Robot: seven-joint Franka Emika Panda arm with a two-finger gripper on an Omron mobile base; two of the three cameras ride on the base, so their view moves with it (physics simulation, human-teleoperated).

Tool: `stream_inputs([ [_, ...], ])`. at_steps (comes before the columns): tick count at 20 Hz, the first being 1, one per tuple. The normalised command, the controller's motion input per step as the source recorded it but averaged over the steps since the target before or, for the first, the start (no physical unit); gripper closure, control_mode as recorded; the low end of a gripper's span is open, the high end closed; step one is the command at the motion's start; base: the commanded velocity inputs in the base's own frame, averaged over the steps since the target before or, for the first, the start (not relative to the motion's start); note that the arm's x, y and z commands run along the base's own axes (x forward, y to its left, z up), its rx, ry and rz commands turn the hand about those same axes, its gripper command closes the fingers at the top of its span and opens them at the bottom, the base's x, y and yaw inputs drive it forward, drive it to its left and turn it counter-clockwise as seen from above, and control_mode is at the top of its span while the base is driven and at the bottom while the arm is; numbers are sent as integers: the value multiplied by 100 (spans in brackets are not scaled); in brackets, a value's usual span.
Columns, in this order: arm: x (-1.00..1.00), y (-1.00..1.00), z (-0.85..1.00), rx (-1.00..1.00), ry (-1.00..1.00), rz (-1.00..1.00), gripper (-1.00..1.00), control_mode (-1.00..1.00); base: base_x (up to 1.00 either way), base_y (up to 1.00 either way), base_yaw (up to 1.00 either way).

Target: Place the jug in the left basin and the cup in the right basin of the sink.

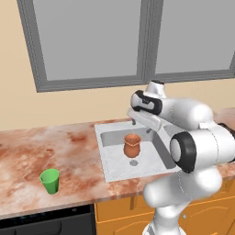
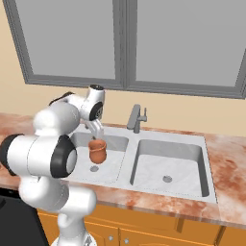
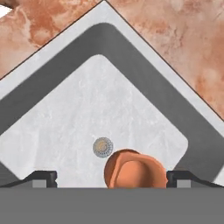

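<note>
- The jug [image 1: 132,145] is inside one basin of the sink [image 2: 206,168], beside its round drain [image 2: 94,168]. From the base cameras it seems to hang a little above the floor rather than rest on it; I cannot tell for certain.
- By the right base camera this is the basin on the left. There it looks the smaller of the two, so I cannot tell for sure that it is the left basin [image 1: 114,158] the task means.
- The claw [image 3: 111,177] is above the jug but off-centre, with its jaws spread wide, one fingertip [image 3: 43,177] right by the jug's rim and the other well out, touching nothing, so the jug looks released.
- The cup [image 1: 50,181] stands upright on the marbled surface [image 1: 27,151], well apart from the sink, untouched.
- The other basin [image 2: 168,168] holds nothing but its drain.
- My judgement: the jug half is done or finishing; fetching the cup and setting it in the other basin is all left.
</note>
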Motion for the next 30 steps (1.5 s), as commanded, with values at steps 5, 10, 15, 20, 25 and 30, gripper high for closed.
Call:
stream_inputs([
  [5,-51,27,37,0,0,15,-100,-100,0,0,0],
  [10,-55,38,38,0,0,12,-100,-100,0,0,0],
  [15,-46,41,41,0,0,10,-100,-100,0,0,0],
  [20,-62,31,32,-3,0,21,-100,-100,0,0,0],
  [25,-69,30,20,-4,-2,25,-100,-100,0,0,0],
  [30,-42,33,21,-1,-1,23,-100,-100,0,0,0],
])
